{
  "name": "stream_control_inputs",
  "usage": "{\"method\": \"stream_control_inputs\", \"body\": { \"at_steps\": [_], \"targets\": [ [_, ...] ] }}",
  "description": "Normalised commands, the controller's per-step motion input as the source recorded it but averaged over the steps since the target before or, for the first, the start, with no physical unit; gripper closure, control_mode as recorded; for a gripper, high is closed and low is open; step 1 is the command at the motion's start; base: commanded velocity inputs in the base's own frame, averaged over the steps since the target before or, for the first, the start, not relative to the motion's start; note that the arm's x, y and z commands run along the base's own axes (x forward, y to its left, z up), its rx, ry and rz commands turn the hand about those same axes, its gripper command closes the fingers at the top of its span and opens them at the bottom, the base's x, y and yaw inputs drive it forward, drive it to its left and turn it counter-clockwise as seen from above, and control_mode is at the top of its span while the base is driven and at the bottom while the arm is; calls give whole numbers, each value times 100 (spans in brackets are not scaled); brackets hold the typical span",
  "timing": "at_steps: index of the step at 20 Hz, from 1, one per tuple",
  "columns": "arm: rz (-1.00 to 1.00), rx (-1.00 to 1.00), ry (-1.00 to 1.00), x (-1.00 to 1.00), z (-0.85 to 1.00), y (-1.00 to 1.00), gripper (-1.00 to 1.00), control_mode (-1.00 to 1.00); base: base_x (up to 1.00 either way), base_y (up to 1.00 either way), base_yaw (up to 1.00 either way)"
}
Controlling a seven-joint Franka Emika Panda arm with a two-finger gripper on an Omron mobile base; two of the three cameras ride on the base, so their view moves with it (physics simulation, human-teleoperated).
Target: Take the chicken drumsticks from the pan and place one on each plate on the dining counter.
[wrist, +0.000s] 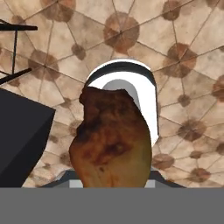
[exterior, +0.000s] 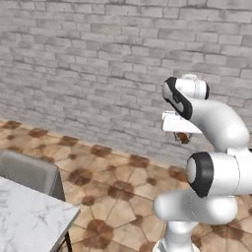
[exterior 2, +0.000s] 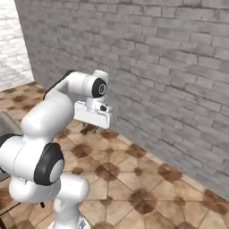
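While the arm is held folded high above the tiled floor (exterior: 118, 197), a chicken drumstick (wrist: 111, 140) is seen gripped at the gripper (exterior: 182, 137). In the hand view the orange-brown meaty end is shown large and close, rising from the bottom edge where the fingertips stand, and the fingertips themselves show on both sides of the meat; the jaws are taken to be closed on it, though how narrow the gap is cannot be told. From the left base view, a small brown piece is made out just below the white hand, hanging well clear of the floor and in front of the grey brick wall (exterior: 88, 64). From the right base view the same brown piece (exterior 2: 89, 128) is glimpsed under the hand, with the gripper (exterior 2: 91, 127) pointed downward.

At the lower left of the left base view, a corner of the dining counter (exterior: 27, 219) is shown with its white, grey-veined top, and a grey chair (exterior: 29, 173) is set just beside its far edge. The drumstick is held well apart from that counter, off to its right and higher. In the hand view a dark block (wrist: 22, 140) is seen to the left of the drumstick, over the patterned tiles.
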Motion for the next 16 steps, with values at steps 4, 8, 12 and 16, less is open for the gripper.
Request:
{"method": "stream_control_inputs", "body": {
  "at_steps": [4,8,12,16],
  "targets": [
    [0,0,0,0,0,0,100,100,62,-4,88],
    [0,0,0,0,0,0,100,100,60,-3,91],
    [0,0,0,0,0,0,100,100,61,-6,88],
    [0,0,0,0,0,0,100,100,60,-22,71]
  ]
}}
